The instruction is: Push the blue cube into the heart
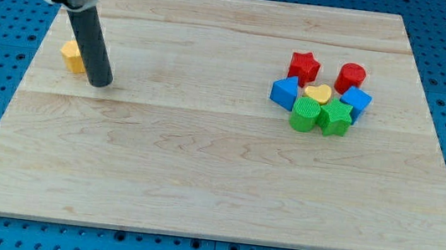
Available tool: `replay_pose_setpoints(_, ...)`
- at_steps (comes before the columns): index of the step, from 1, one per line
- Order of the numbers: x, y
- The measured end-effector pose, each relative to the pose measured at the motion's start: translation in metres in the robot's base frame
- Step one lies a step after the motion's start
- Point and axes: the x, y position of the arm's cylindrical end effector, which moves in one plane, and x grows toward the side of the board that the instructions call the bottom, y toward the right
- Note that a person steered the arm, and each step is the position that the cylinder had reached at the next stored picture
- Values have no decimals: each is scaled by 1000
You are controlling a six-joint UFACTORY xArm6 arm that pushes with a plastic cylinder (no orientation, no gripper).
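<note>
The blue cube [356,101] sits at the view's right in a tight cluster, just right of the yellow heart [318,94] and close to it. My tip [101,82] rests on the board far away at the view's left, just right of a yellow block [71,55] whose shape is partly hidden by the rod. Over half the width of the board lies between my tip and the cube.
Around the heart: a red star [304,66] above, a red cylinder [351,76] above right, a second blue block [285,91] to its left, a green cylinder [305,115] and a green star [335,118] below. The wooden board [201,173] lies on a blue pegboard.
</note>
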Motion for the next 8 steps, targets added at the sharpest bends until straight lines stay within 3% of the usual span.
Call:
replay_pose_setpoints(1,24,20)
replay_pose_setpoints(3,-34,134)
replay_pose_setpoints(4,-54,149)
replay_pose_setpoints(5,-134,176)
replay_pose_setpoints(6,-189,256)
replay_pose_setpoints(7,-188,368)
replay_pose_setpoints(8,-124,446)
